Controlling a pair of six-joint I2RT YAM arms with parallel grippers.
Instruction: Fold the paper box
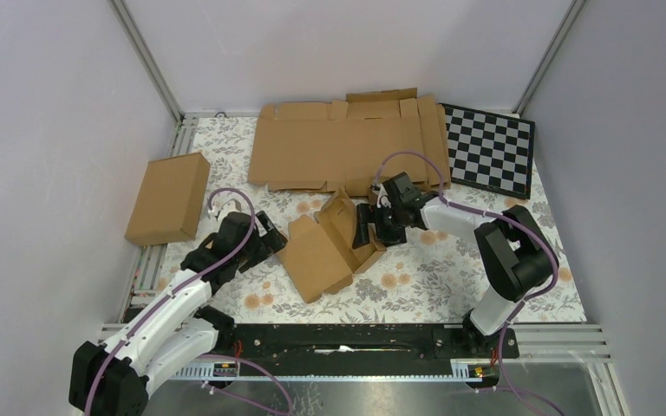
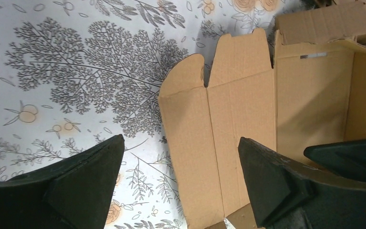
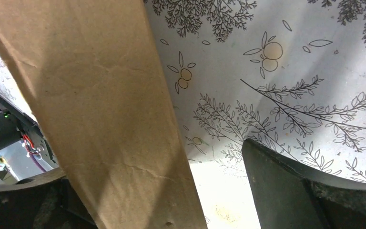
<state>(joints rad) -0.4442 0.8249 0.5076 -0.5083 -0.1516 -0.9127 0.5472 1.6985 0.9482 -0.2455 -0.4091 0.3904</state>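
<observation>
Brown corrugated cardboard box [image 1: 316, 256], half-folded, lies at the middle of the floral-patterned bench [image 1: 416, 277]. The right jaws stand spread astride one raised wall, the gap visible in the right wrist view. The left jaws gape over its flat, creased flap [image 2: 238, 119]. Only overhead appear a flat cardboard sheet [image 1: 338, 147], a closed brown carton [image 1: 167, 198] and a black-and-white checkerboard [image 1: 490, 149].

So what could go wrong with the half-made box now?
1. The right fingers sit wide around one wall of the paper box without pinching it, so that wall could flop over.
2. The left fingers are open over the flat flap; pushing there might slide the whole box across the tablecloth instead of bending the crease.
</observation>
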